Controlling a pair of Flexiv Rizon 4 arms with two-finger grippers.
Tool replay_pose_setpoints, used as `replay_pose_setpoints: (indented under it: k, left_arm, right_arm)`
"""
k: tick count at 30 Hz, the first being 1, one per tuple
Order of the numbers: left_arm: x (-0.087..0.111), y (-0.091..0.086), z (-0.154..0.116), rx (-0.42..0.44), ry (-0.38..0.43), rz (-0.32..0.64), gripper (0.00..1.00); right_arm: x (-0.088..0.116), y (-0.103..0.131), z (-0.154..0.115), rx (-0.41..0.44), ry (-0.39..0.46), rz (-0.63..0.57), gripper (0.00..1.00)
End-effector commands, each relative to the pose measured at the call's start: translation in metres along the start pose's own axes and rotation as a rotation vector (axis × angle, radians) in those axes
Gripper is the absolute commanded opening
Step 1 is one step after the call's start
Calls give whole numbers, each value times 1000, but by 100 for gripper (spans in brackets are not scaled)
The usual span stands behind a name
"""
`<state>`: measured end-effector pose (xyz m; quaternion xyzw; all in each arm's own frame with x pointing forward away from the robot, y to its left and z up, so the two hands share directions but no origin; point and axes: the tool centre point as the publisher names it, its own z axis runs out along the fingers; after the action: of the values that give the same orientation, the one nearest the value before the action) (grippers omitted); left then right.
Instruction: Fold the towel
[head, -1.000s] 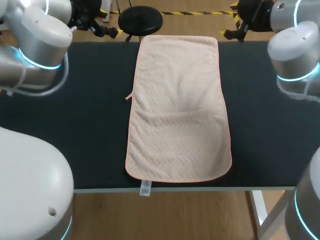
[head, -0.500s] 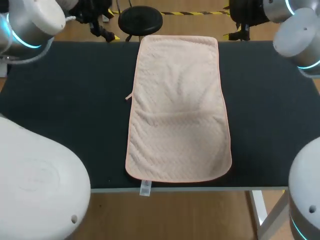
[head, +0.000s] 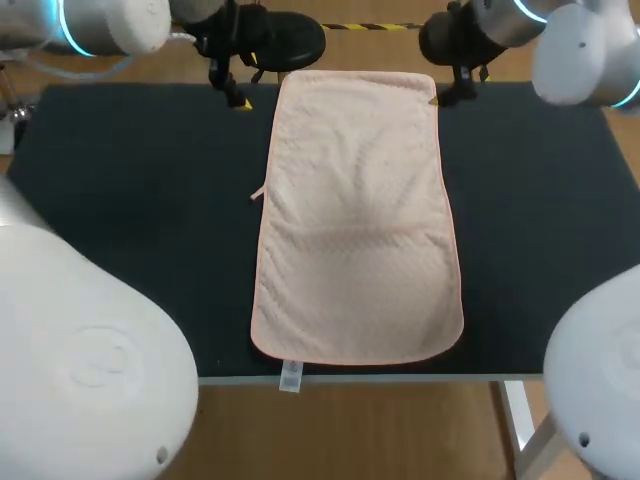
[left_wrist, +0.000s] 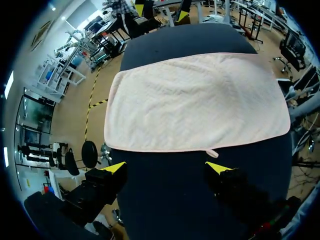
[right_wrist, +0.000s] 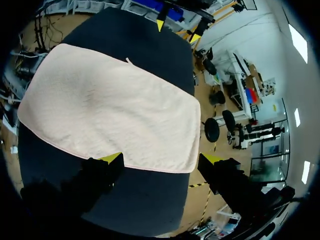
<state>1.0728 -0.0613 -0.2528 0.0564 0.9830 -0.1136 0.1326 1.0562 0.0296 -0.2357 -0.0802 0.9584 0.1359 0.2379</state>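
A pale pink towel lies flat and unfolded, lengthwise down the middle of the black table. A small loop sticks out of its left long edge. My left gripper hangs open beside the towel's far left corner, with nothing held. In the left wrist view this gripper is over bare table, just off the towel. My right gripper hangs open by the far right corner. Its wrist view shows the gripper spanning that corner of the towel from above.
A small white tag hangs off the table's front edge below the towel. Bare black tabletop lies on both sides of the towel. My left gripper's yellow fingertips show across the towel in the right wrist view.
Both arms have moved a little inward and down, bringing their grippers closer to the towel's far corners. The towel has not moved.
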Motion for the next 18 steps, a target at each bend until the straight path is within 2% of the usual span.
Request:
replay_pose_setpoints:
  k: [1, 10, 18]
  left_arm:
    - [3, -9, 13, -77, 6, 2, 100]
    - [16, -24, 62, -40, 52, -14, 100]
    - [24, -39, 100, -24, 119, -21, 100]
  right_arm:
    - [6, 1, 4, 403, 122, 32, 100]
    - [44, -16, 48, 360, 213, 71, 100]
    - [62, -27, 73, 352, 245, 100, 100]
